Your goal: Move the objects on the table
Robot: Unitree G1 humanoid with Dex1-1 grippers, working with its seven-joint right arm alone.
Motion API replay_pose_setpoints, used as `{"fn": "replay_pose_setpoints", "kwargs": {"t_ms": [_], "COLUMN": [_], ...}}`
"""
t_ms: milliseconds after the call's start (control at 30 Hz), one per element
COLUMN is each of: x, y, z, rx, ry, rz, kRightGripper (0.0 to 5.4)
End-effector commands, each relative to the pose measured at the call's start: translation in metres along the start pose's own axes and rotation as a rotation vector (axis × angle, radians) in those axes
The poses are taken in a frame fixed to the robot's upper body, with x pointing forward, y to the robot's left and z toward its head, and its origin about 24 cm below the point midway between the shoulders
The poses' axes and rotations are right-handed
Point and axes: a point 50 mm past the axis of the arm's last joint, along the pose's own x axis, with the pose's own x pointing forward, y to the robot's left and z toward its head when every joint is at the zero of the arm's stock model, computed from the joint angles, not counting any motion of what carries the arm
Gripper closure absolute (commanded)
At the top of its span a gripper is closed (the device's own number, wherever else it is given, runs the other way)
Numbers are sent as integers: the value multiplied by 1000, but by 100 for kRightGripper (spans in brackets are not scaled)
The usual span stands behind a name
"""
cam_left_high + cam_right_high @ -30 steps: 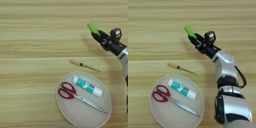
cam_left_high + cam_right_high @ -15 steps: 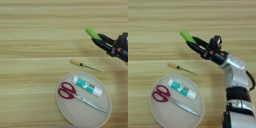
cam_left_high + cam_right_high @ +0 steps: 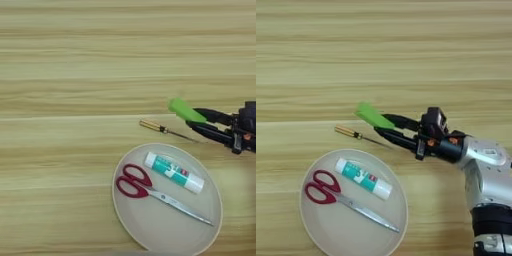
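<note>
Wood-grained table (image 3: 60,75) is lying bare across its far and left stretches. Nearest, the round beige plate (image 3: 331,235) is holding red-handled scissors (image 3: 323,188) and a glue stick (image 3: 362,178). Just beyond its rim the thin screwdriver (image 3: 160,129) is lying. The right gripper (image 3: 387,128) is pinching the green block (image 3: 374,116) just above it; only the right eye view is showing the silver forearm (image 3: 483,157).

Changes since a second ago:

- Gripper (image 3: 387,126): moved from the far right of the table toward the near side; now just beyond the plate's (image 3: 316,227) far rim, over the screwdriver's (image 3: 358,135) shaft.
- Green block (image 3: 374,116): carried along in the fingers; was well beyond the screwdriver, now above its tip end.
- Forearm: swung lower, now reaching in level from the right.
</note>
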Motion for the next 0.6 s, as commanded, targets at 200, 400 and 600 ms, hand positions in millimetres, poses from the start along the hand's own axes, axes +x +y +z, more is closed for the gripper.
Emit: {"fn": "replay_pose_setpoints", "kwargs": {"t_ms": [200,400,600], "x": [-13,-15,-20], "y": [-21,-27,-41], "z": [7,-1,-18], "rx": [-89,-84,-102], "ry": [59,81,240], "rz": [-157,-228,-360], "kRightGripper": [402,402,402]}}
